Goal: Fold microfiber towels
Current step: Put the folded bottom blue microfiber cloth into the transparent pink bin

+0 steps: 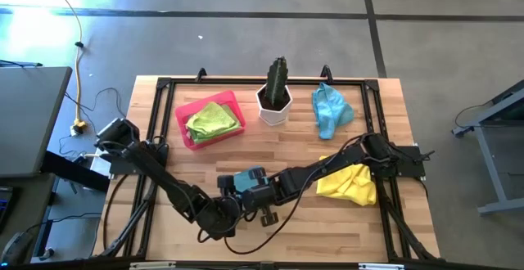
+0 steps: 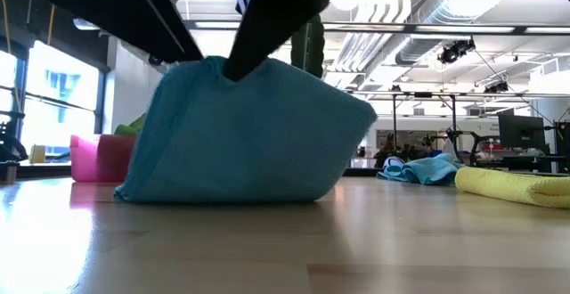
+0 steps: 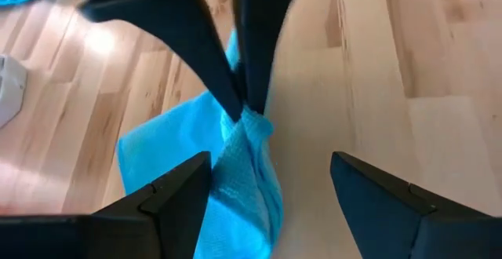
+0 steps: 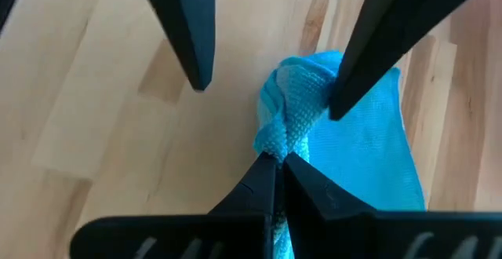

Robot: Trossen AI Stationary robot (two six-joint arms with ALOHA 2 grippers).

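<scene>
Blue towel (image 1: 243, 177) sits low and centre in the high view, on the table (image 1: 327, 237), pinched by its bunched top in the right gripper (image 4: 276, 163), whose fingers are pressed together. Left gripper (image 3: 271, 188) is spread wide on either side of it. Yellow towel (image 1: 350, 184) lies to the right, another blue cloth (image 1: 330, 111) upper right, green towel (image 1: 214, 120) in the pink tray (image 1: 185, 128).

I see a light blue towel (image 2: 245, 134), a second blue one (image 1: 330, 110), a yellow one (image 1: 350, 184), a lime one (image 1: 214, 120) in the pink tray (image 1: 185, 128).
</scene>
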